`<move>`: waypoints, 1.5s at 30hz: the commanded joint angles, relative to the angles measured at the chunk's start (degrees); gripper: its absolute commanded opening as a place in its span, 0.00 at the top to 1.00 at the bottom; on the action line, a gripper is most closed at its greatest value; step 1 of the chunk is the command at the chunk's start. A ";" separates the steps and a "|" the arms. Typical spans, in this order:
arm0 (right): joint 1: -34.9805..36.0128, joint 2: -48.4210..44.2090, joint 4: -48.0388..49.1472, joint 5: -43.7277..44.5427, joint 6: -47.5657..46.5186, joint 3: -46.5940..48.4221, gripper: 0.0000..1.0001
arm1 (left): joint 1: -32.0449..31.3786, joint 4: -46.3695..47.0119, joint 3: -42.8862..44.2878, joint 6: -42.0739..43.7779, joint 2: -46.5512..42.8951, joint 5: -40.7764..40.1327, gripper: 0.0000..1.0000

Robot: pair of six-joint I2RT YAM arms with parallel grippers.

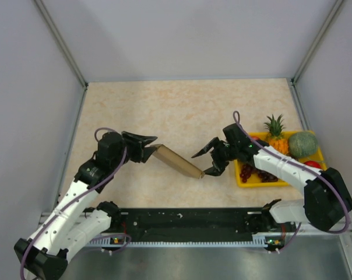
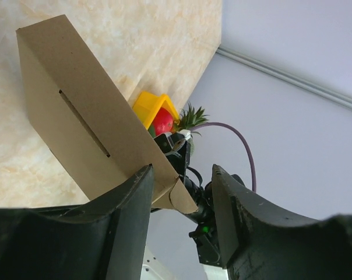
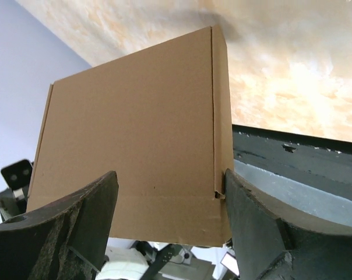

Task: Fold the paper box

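We find the paper box (image 1: 177, 161) shaped into a flat brown carton. It is slung between the two arms over the middle of the bench (image 1: 182, 105) and slopes from the left hand (image 1: 154, 149) down to the right hand (image 1: 200, 165). We cannot tell whether its lower edge rests on the bench. The left hand has one end between its fingers (image 2: 129, 204). One finger lies on the card and a sliver of gap shows beside the other, so we cannot tell whether it is truly clamped. We judge this end is taken to steady the carton while the other end is worked. The right hand is spread wide and grasps nothing. Its fingertips (image 3: 237, 192) sit at the far end, one touching the creased edge, seemingly to press a side panel home. The yellow tray (image 1: 246, 179) lies beyond the right hand, apart from the box.
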 commanded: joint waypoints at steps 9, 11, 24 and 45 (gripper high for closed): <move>-0.36 6.13 8.63 -4.33 2.64 18.25 0.29 | -2.46 -7.26 -3.04 1.39 6.95 7.86 0.49; -0.36 6.92 8.19 -4.33 2.29 19.40 0.29 | -2.11 -8.07 -2.95 1.22 5.99 5.65 0.50; -0.45 12.99 5.90 -2.48 0.27 25.90 0.29 | 0.70 -7.10 -4.44 3.33 9.06 5.38 0.51; -1.33 10.88 6.78 1.21 -0.96 18.96 0.29 | 1.84 -7.36 -1.11 6.75 10.55 3.10 0.42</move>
